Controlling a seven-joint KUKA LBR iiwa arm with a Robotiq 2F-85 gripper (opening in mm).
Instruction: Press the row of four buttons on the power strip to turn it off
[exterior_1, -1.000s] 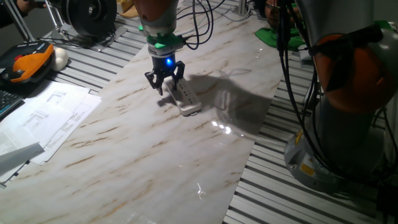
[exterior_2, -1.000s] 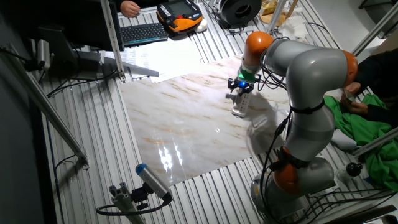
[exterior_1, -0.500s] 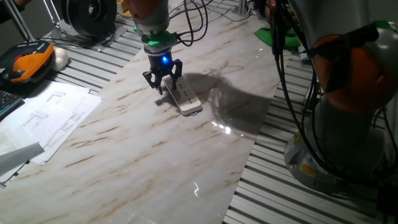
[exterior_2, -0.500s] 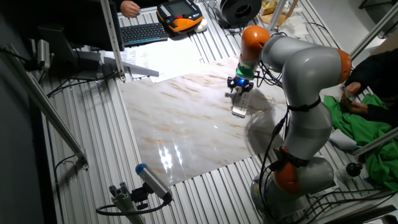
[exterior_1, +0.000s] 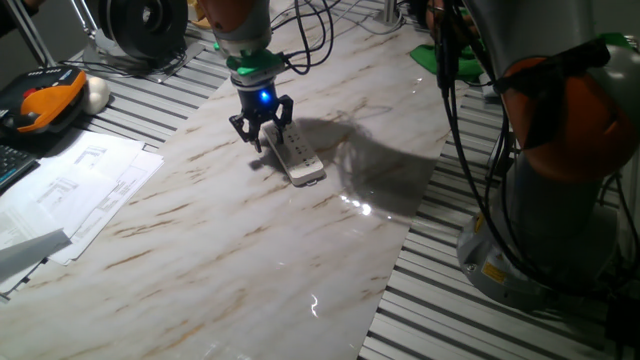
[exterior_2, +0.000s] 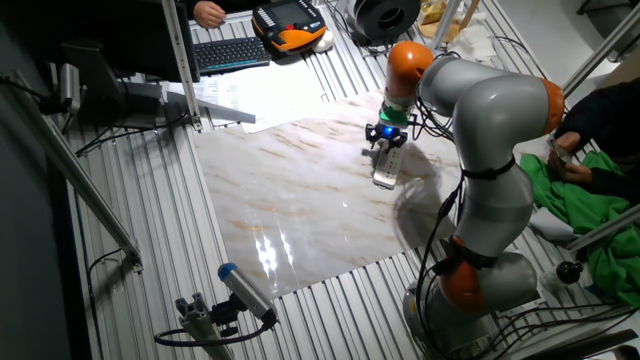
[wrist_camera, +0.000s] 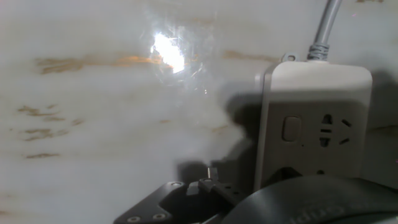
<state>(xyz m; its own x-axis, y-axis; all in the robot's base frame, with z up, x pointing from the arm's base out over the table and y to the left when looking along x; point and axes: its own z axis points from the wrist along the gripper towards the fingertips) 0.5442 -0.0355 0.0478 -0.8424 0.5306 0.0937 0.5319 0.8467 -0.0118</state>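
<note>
The power strip (exterior_1: 298, 158) is a white oblong block lying on the marble board, also seen as the power strip (exterior_2: 387, 172). My gripper (exterior_1: 262, 138) hangs straight down over its far end, very close to or touching its top; gripper (exterior_2: 385, 143). In the hand view the strip's cord end (wrist_camera: 314, 118) shows one pale button (wrist_camera: 290, 129) beside a socket, with the grey cord (wrist_camera: 323, 28) leaving upward. The rest of the row of buttons is hidden under a dark finger (wrist_camera: 298, 199). A fixed view shows the gap between the fingertips.
The marble board (exterior_1: 230, 240) lies on a slatted metal table. Paper sheets (exterior_1: 70, 190) and an orange pendant (exterior_1: 45, 100) are at the left. The robot's base (exterior_1: 560, 200) and hanging cables (exterior_1: 455, 80) stand at the right. A green cloth (exterior_2: 590, 200) lies beyond.
Over the last second the gripper tilted slightly in place. It has held still for the last half second. The strip has not moved.
</note>
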